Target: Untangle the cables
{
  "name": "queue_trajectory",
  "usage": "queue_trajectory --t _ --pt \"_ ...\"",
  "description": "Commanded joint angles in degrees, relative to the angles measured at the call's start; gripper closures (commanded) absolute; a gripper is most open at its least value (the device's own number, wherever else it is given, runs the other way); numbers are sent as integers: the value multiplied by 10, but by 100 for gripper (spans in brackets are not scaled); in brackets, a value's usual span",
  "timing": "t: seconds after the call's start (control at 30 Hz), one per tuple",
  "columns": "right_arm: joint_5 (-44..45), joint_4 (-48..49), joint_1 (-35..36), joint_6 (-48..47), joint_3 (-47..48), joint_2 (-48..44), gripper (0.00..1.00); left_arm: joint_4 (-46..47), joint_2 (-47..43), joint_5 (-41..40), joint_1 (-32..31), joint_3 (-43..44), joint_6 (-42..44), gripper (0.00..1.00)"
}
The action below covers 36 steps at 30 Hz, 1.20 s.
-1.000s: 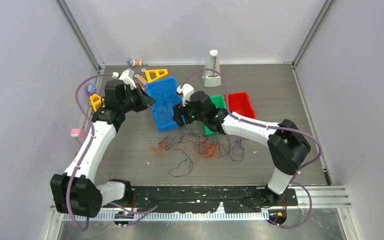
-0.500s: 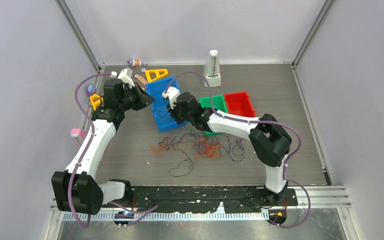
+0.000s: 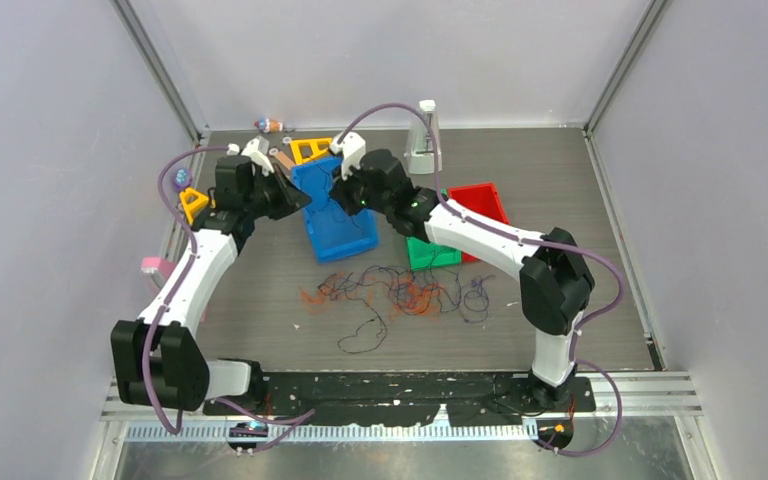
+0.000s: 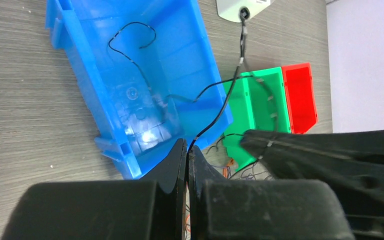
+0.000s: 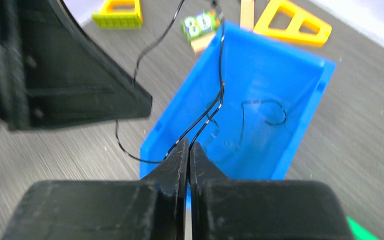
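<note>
Swinging left since a second ago, the right gripper (image 5: 188, 146) now hangs over the blue bin (image 3: 350, 238). Its jaws are pressed together on a thin black cable (image 4: 242, 45). The left gripper (image 4: 186, 150) is likewise clamped on black strand, which loops down into that bin. Three bins stand together: the blue bin, a green bin (image 3: 430, 252) and a red bin (image 3: 485, 205). The remaining cables (image 3: 410, 293), orange, purple and black, lie knotted on the table (image 3: 560, 200), nearer the arm bases.

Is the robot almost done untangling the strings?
Not nearly. Done: one black cable lies partly in the blue bin. In hand: the left gripper and right gripper both pinch it. Left: the orange, purple and black tangle nearer the arms' bases.
</note>
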Motion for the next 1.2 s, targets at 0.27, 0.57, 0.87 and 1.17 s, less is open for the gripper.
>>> queue_trajectory --t 0.27,0.57,0.87,1.17 --pt "-82 44 -53 90 140 77 95 52 85 -39 -14 48 -3 100" --pt "-90 48 -68 135 147 151 92 -14 178 -107 -45 134 49 100" --pt "-80 36 -73 144 115 106 38 -57 213 -148 -60 173 79 87" --pt "-70 7 -87 172 76 40 17 -91 238 -164 -66 205 101 68"
